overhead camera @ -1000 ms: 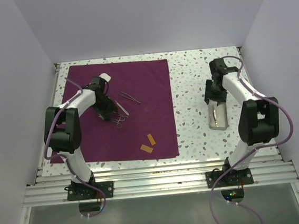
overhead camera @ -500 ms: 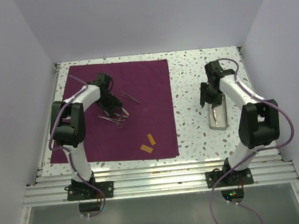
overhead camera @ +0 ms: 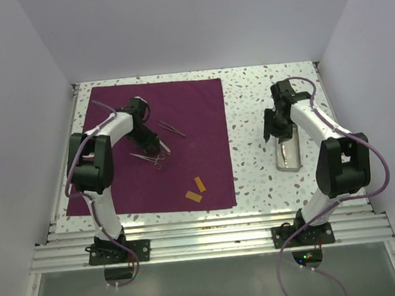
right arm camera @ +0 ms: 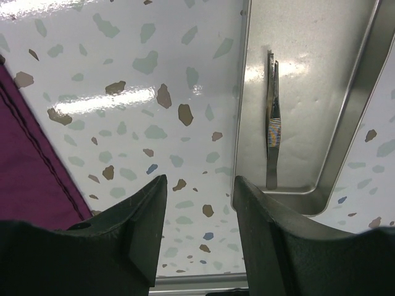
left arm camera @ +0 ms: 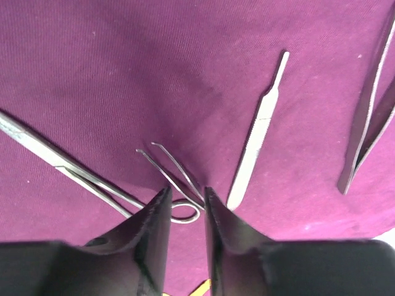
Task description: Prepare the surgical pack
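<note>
The surgical pack [overhead camera: 198, 113] lies spread flat over the left part of the speckled desk [overhead camera: 250, 115], its far edge close to the desk's back rim. On the pack, left of its middle, the left pincer [overhead camera: 147, 137] hangs low over the cloth [left arm camera: 123, 74]. In the left wrist view its fingers [left arm camera: 162, 213] stand close together with a narrow gap, and the joined end of a thin two-pronged wire tool [left arm camera: 173, 176] lies in that gap [left arm camera: 187, 194]; whether they actually pinch it I cannot tell. Beside the wire tool on the pack lie a slim flat handle [left arm camera: 259, 129], a pair of tweezers [left arm camera: 370, 117] toward the pack's middle, and a long clamp [left arm camera: 62, 163] on the other side. Two small orange strips [overhead camera: 197, 190] lie near the pack's near edge. Off the pack, well to its right, a metal tray [overhead camera: 290, 160] sits on the bare desk with short forceps [right arm camera: 272, 123] lying inside it. The right pincer [overhead camera: 278, 130] hovers over the tray's side nearest the pack, its fingers spread wide and holding nothing [right arm camera: 197, 216]; a corner of the pack [right arm camera: 31, 160] shows at the edge of the right wrist view.
</note>
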